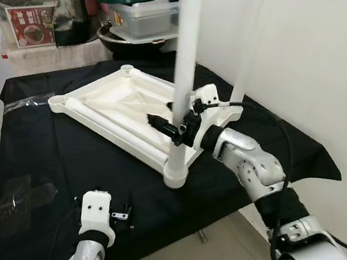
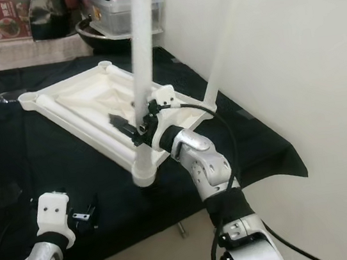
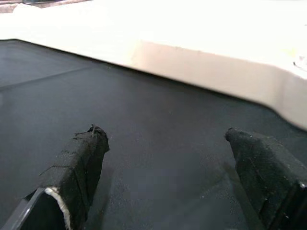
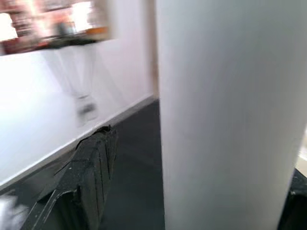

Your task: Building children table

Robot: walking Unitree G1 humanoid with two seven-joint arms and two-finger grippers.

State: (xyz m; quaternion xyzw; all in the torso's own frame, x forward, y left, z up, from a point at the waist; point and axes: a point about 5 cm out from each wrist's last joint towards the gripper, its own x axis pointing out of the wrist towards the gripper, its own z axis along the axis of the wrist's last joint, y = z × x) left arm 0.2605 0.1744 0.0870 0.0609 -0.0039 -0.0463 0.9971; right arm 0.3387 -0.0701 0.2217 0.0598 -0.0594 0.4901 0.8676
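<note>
So the white plastic tabletop (image 1: 119, 112) is lying flipped over on a black cloth (image 1: 28, 157) that covers the work surface, ribbed underside facing up, with round sockets at the corners. Two smooth white round legs are already standing in it: the near leg (image 1: 184, 70) in the corner closest to the robot, and the far leg (image 1: 251, 41) at the corner next to the plain white wall (image 1: 318, 51).

The right gripper (image 1: 176, 126) has its black fingers either side of the near leg low down, just above the socket; in the right wrist view the leg sits between the taped black finger (image 4: 81, 177) and the other one, but it isn't clamped on it.

The left gripper (image 3: 168, 158) hovers low over bare cloth near the front edge, fingers spread wide apart, nothing between them, with the tabletop's side wall just ahead.

There's open cloth all along the left side. The right side is tight against the wall. Boxes and a dark pan (image 1: 129, 42) are crowded behind the far edge.
</note>
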